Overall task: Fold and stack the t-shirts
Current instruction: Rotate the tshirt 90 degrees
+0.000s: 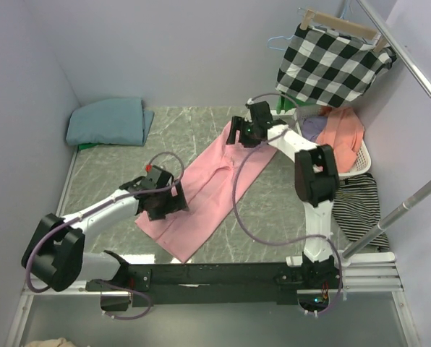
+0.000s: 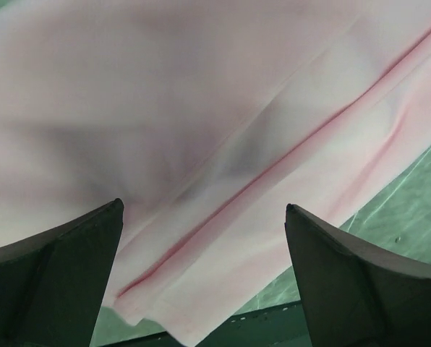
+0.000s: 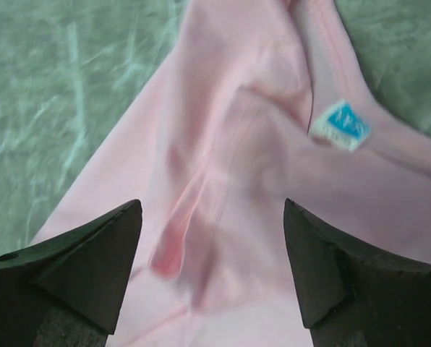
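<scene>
T-shirts, two. Pink t-shirt (image 1: 217, 189): laid out as a long folded strip on green marbled table (image 1: 273, 210), near end beneath left gripper (image 1: 165, 200), far end beneath right gripper (image 1: 243, 131). Left jaws: spread wide, pinching nothing. Long fold crease running diagonally below and between them, bare table just outside the right-hand finger. Right jaws: spread, empty. Raised wrinkle between them, neckline with blue label (image 3: 340, 124) ahead, toward the right-hand finger. Teal t-shirt (image 1: 107, 121): folded, well apart from both pairs of jaws, beyond the left gripper's side.
</scene>
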Controlling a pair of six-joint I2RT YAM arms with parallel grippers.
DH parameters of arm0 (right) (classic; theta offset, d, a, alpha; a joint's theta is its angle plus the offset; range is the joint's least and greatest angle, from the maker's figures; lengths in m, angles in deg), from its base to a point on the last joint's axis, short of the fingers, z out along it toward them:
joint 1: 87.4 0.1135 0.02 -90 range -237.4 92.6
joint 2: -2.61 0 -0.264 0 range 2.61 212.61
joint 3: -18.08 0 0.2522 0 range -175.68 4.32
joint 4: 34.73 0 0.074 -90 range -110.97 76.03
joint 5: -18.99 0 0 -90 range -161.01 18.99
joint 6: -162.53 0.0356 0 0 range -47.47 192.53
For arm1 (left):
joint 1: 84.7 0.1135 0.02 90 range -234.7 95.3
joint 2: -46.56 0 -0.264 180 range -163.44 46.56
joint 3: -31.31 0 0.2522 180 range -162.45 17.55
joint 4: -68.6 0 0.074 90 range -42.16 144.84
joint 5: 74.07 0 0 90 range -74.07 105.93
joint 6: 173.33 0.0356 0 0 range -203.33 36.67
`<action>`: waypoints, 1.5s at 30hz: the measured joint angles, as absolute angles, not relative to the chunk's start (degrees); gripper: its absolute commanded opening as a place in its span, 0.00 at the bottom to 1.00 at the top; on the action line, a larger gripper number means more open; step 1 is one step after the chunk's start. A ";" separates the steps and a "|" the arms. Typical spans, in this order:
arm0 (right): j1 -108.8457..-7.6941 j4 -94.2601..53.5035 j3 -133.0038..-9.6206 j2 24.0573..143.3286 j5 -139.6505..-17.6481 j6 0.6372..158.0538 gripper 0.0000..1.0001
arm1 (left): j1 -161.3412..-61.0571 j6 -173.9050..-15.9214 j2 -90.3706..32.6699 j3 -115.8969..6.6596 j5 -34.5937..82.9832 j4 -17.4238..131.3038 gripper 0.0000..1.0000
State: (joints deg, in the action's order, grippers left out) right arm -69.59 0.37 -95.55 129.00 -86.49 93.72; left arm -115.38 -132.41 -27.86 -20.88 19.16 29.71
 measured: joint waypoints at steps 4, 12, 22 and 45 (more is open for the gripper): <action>-68.87 -5.88 -83.95 115.58 -81.14 91.56 0.87 | -115.00 -129.07 -29.45 -31.38 14.20 25.41 0.99; -68.68 -10.65 -74.66 96.45 -68.66 90.29 0.88 | -113.58 -119.54 -50.24 -62.22 16.34 32.05 0.99; -68.65 -4.35 -56.78 87.52 -64.02 95.25 0.88 | -113.41 -113.42 -81.54 -88.95 38.57 40.40 0.99; -58.10 -0.09 -54.57 94.23 -68.92 98.49 0.88 | -110.92 -111.69 -98.39 -102.50 39.55 44.27 0.99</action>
State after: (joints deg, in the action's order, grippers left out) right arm -58.10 -0.09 -54.57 94.23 -68.92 98.49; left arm -110.92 -111.69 -98.39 -102.50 39.55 44.27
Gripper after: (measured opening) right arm 0.875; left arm 0.994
